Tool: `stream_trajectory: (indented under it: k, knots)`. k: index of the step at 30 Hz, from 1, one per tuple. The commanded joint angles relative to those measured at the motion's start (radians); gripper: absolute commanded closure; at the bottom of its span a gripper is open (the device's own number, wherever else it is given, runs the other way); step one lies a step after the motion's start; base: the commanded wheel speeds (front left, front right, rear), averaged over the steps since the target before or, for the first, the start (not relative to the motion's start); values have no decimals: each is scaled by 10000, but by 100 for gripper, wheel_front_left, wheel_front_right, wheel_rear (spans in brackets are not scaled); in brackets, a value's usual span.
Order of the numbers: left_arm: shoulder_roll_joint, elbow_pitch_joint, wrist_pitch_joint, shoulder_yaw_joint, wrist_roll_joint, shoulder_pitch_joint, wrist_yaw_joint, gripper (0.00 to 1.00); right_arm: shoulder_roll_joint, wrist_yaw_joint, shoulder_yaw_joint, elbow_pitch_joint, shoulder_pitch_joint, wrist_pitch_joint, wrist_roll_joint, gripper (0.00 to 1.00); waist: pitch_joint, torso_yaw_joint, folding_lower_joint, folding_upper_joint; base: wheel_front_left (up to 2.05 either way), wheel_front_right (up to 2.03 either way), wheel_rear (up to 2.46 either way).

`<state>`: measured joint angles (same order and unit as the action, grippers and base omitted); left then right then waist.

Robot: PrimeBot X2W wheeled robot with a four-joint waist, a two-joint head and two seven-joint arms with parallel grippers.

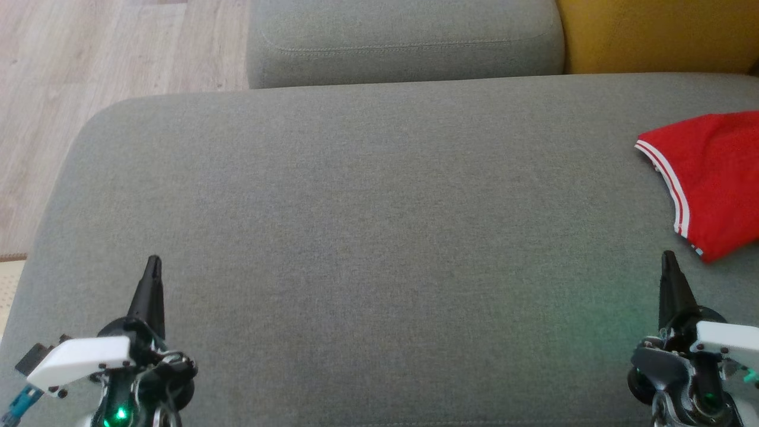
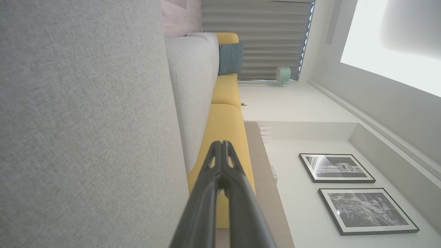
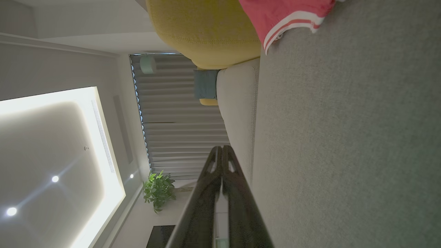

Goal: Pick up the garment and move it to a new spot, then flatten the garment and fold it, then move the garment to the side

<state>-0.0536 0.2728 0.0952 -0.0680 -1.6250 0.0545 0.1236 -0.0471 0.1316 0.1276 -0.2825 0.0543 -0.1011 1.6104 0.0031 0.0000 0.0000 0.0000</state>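
Your left jaws and right jaws are both clenched on nothing. The garment (image 1: pixel 714 178), smooth red fabric with white-striped trim, lies flat on the coarse grey sofa cushion (image 1: pixel 367 207), just beyond the right jaws' tips.

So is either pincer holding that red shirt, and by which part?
Nothing is held: the left pincer and right pincer are shut and empty, clear of the red garment.

Both jaws: long black tapered fingers (image 1: pixel 148 293), slotted cut-outs near the tips. Left wrist (image 1: pixel 80 356): white angular cover, small dark screws, green LED, teal cable (image 1: pixel 15 404). Right wrist (image 1: pixel 726 338): white cover, dark grey rounded housing, green light.
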Motion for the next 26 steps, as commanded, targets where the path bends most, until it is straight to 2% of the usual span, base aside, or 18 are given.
stream_trajectory:
  k: [1, 26]
  knots:
    - [-76, -281, 62, -311, 42, 522, 71, 100, -83, -9, -202, 381, 530, -69, 35, 100, 0, 0, 0, 0, 0, 0, 0]
    - [-43, -279, 99, -358, 81, 526, 71, 100, -67, -9, -178, 380, 532, -88, 15, 100, 0, 0, 0, 0, 0, 0, 0]
